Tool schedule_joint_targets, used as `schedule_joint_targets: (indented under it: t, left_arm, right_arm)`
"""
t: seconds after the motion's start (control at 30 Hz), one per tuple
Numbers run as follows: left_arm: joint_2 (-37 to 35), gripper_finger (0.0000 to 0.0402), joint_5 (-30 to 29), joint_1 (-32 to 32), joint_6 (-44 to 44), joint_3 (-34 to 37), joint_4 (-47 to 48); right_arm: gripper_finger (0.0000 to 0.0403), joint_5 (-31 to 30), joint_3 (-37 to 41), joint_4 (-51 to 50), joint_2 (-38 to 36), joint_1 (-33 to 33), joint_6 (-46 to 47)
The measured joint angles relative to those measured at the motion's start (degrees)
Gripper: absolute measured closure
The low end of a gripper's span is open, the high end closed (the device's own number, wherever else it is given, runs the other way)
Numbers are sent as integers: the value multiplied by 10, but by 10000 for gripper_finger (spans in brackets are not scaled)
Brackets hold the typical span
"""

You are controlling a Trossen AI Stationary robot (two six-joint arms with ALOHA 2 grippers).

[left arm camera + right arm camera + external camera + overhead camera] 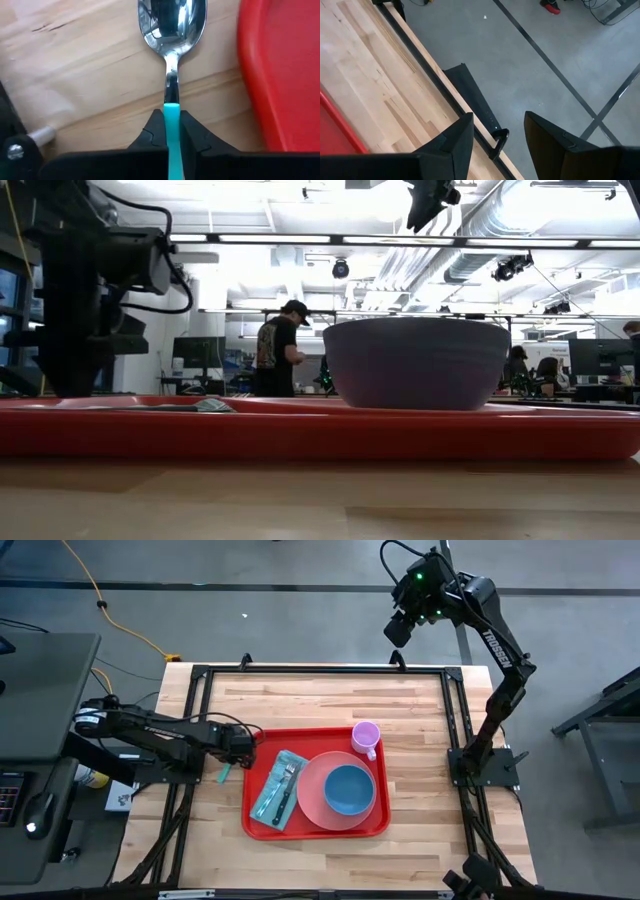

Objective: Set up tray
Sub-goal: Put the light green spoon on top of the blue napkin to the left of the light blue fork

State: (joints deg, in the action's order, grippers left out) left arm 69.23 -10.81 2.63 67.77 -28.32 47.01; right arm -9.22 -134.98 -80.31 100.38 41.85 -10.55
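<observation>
Closest to my left wrist camera: left gripper point(171, 131), dark fingers clamped on the slim teal handle of a spoon point(172, 45), its polished steel bowl lying on pale wood-grain table point(420, 705) just beside the tray's edge. Next, the tray point(262, 825): glossy red plastic, rectangular, rounded corners, raised rim, at table centre. On it I list a folded teal napkin point(272, 798) with cutlery, a round salmon plate point(312, 798) carrying a blue bowl point(348, 790), and a lilac cup point(365, 737). Farthest: right gripper point(492, 131), fingers parted and empty, raised beyond the table's far edge above grey floor.
</observation>
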Motion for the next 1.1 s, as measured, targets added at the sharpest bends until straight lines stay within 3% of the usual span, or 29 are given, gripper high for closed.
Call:
schedule_joint_targets:
  t: [0.27,0.47,0.7,1.1]
  left_arm:
    - [-66,362,-5,0,-42,-43,66]
    - [-127,362,29,0,-109,-95,56]
    - [-122,362,73,-2,-140,-113,20]
    - [-74,362,112,-91,-91,-114,-83]
  right_arm:
    - [249,0,0,0,0,0,-4]
    - [249,0,0,0,0,0,-5]
    - [249,0,0,0,0,0,-5]
    - [249,0,0,0,0,0,-5]
